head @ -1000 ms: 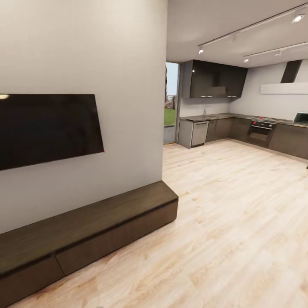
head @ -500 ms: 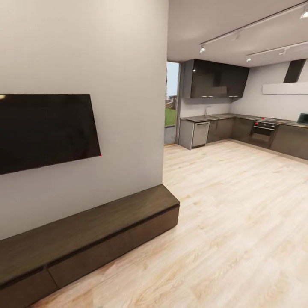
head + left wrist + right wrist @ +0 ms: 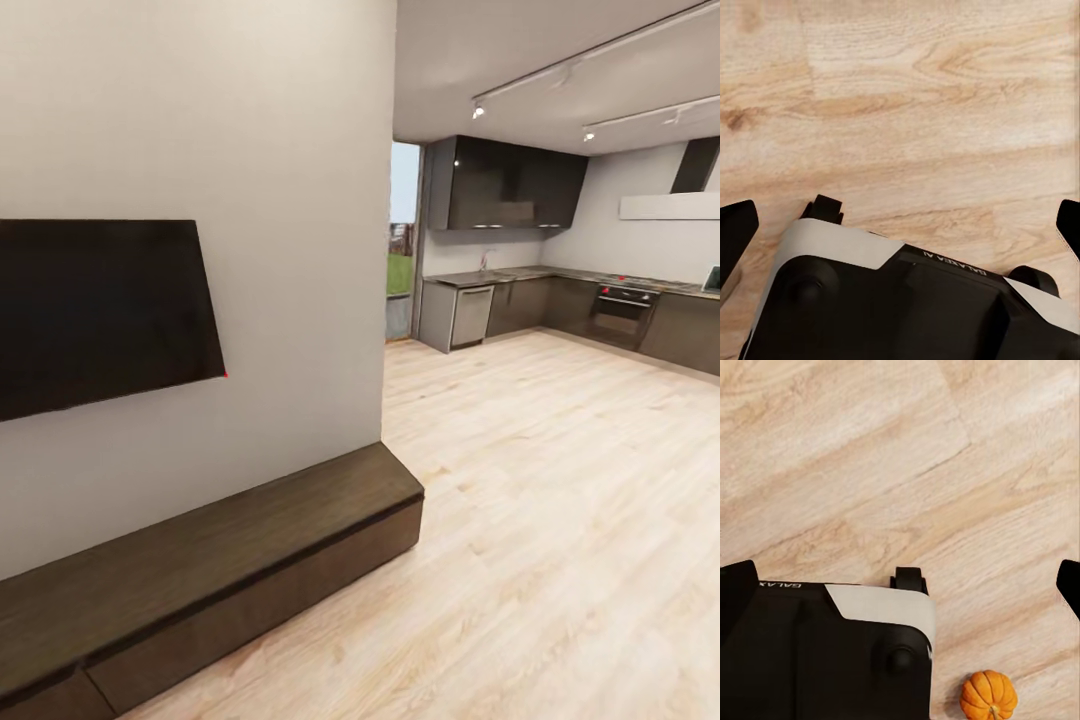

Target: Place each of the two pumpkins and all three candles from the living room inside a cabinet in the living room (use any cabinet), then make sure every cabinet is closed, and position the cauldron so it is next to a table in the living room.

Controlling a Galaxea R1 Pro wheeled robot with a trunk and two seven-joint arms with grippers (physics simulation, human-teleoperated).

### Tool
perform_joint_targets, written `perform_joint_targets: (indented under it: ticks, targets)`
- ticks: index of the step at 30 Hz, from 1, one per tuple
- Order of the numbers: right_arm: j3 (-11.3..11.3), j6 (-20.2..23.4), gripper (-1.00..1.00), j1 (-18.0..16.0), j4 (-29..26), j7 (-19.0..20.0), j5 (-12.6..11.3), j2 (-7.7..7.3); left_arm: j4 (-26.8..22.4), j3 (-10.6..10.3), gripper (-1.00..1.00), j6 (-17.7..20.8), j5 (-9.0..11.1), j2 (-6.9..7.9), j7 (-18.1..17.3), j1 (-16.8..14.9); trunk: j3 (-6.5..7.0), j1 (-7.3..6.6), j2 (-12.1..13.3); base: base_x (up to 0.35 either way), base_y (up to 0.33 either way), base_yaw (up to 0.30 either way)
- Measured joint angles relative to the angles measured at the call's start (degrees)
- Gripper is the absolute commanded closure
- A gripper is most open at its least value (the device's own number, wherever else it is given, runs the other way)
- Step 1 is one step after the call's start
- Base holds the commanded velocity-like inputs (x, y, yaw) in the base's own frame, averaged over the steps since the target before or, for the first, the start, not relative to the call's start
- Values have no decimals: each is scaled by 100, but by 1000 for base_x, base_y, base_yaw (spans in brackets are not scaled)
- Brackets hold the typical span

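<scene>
End effectors both spread wide (left (image 3: 900,225), right (image 3: 900,585)), empty, pumpkin (image 3: 988,695) on floor (image 3: 870,472).

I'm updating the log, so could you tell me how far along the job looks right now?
Nothing looks done. The cabinet shows shut fronts and a bare top on the part in view. One pumpkin lies on the wood floor beside the robot's base. Both grippers are open and empty. Left: stowing pumpkins and candles, closing up, placing the cauldron.
</scene>
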Motion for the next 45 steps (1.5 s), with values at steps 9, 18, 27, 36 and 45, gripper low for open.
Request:
perform_joint_targets:
  ticks: [9, 18, 27, 36, 45]
  targets:
    - [0, 0, -100, 3, 0, 0, 0, -5, 1, 0, -100, 0, 0, -3, 0, 0, 0, 0, 0, 277, 0, 0]
    - [0, 0, -100, 1, 1, 0, 0, -4, 0, 0, -100, 1, 1, -5, -1, 1, 0, 0, 0, 268, -43, 102]
    - [0, 0, -100, 0, 1, -2, 0, -4, -1, 0, -100, 1, 1, -5, -2, 1, 0, 2, 1, 140, -155, 281]
    - [-7, 1, -100, 3, 0, 0, 0, -5, 1, 0, -100, 0, 0, -5, -2, 0, 0, 2, 0, 44, -203, 122]
    - [0, 0, -100, 0, 1, -7, 0, -1, 0, 0, -100, 1, 0, -5, -2, 1, 0, 1, 1, 159, -165, 196]
